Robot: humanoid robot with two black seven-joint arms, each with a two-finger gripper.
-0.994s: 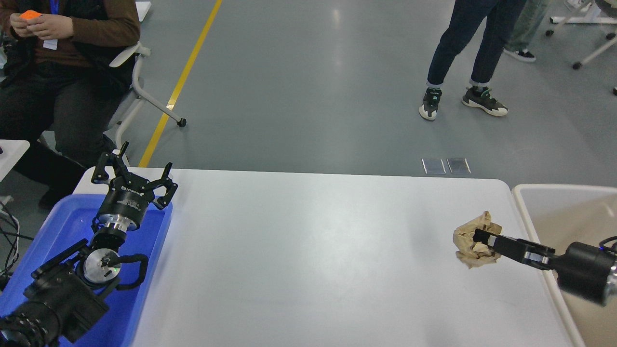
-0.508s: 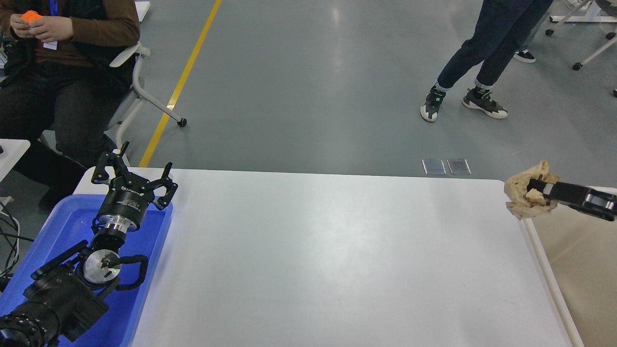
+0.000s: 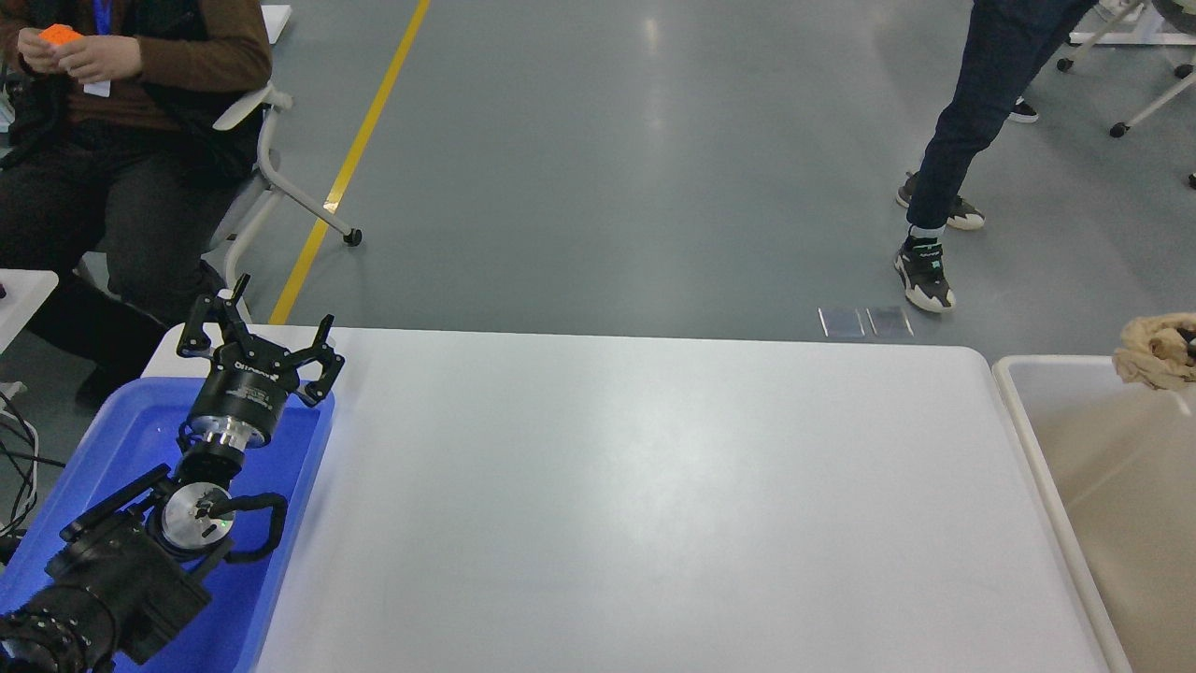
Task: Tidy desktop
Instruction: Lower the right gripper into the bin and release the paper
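White table [image 3: 635, 495] fills most of the view, running left-right betw. two bins, its top bare. Beige tub [image 3: 1093, 486] sits just off its right end; blue tray [image 3: 121, 421] overlaps its left edge. Left arm comes in over the tray, left pincer [image 3: 260, 338] raised at the table's far-left corner w/ fingers spread apart, holding nothing. Crumpled brown paper wad [image 3: 1151, 350] hangs above the tub's far rim at the frame's right edge; right pincer [image 3: 1188, 338] barely a dark sliver there, can't tell if closed.
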